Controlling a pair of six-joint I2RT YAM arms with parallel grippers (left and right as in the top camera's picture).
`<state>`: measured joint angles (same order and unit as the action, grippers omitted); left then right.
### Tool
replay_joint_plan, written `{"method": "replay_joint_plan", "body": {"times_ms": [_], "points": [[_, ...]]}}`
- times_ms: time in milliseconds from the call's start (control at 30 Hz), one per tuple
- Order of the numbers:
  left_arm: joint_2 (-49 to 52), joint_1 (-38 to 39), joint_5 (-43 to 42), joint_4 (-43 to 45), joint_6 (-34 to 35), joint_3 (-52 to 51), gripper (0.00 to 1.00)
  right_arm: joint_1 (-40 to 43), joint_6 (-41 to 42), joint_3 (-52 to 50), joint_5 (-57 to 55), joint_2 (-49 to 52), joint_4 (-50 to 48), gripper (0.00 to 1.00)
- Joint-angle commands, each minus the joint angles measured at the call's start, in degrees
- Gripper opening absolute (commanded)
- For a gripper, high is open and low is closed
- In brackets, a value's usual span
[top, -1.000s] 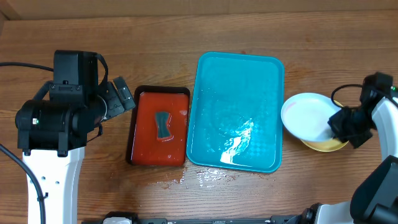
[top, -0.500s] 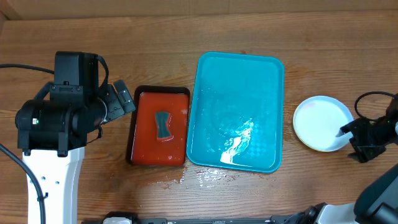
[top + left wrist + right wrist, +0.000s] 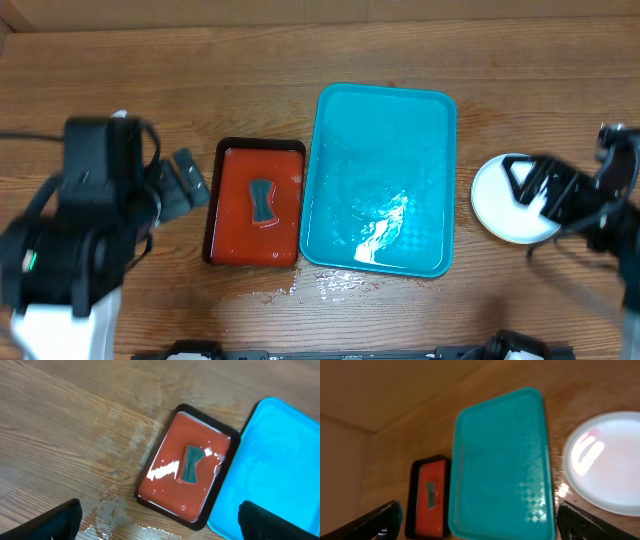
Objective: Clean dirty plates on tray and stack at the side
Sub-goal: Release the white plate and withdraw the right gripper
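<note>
Wet tray point(image 3: 388, 90) mid-tabletop; red tray point(image 3: 260, 146) on its left holds dark pad point(image 3: 262, 202). Plates point(image 3: 497, 212) near right edge. Left hand point(image 3: 160, 507), right hand point(image 3: 477, 510) both spread.

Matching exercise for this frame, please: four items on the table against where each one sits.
Items:
1. teal tray
2. red tray
3. white plate
4. dark bow-tie piece

Places:
A. inside the red tray
B. farthest right, off both trays
C. centre, no plates on it
D. just left of the teal tray

Pairs: 1-C, 2-D, 3-B, 4-A
</note>
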<state>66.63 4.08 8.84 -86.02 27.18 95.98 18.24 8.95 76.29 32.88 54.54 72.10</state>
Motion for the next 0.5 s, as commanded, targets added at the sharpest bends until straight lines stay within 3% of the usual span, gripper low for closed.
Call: {"method": "replay_joint_plan", "body": {"times_ms": [0, 467], "points": [[-4.6, -0.3, 0.1, -0.6, -1.5, 1.3, 1.0, -2.4, -1.5, 0.3, 2.4, -4.9, 0.3, 1.0], [-5.4, -0.3, 0.1, -0.6, -1.5, 1.3, 1.0, -5.9, -1.5, 0.2, 1.2, -9.4, 0.4, 1.0]]}}
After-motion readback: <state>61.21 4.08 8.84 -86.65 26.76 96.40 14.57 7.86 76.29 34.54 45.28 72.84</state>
